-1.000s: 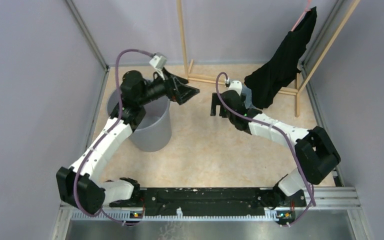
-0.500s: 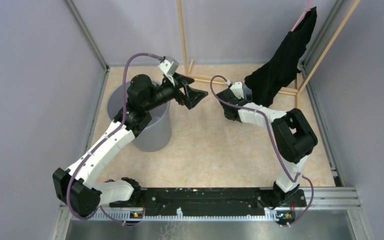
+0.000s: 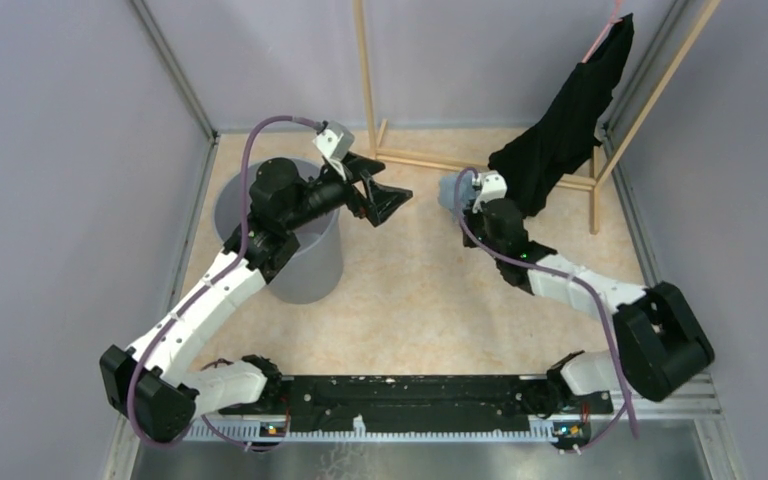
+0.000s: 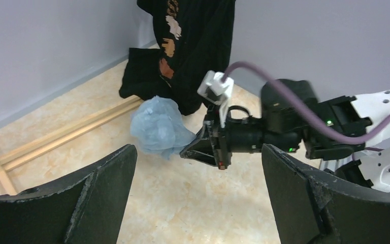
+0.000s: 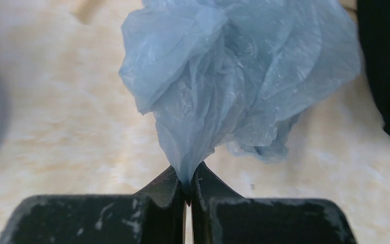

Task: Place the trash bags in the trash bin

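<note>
From above we barely see the bag (image 3: 449, 191). The wrist view shows the right gripper (image 5: 187, 179) pinching it tight. The left gripper (image 3: 390, 190) gapes empty.

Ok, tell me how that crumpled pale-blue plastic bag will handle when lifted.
Probably floppy: the crumpled pale-blue plastic bag bunches in loose folds beyond the right gripper, which pinches one thin corner. Likely very light, since the film looks thin and translucent. That smooth film might slip from so narrow a pinch.
</note>
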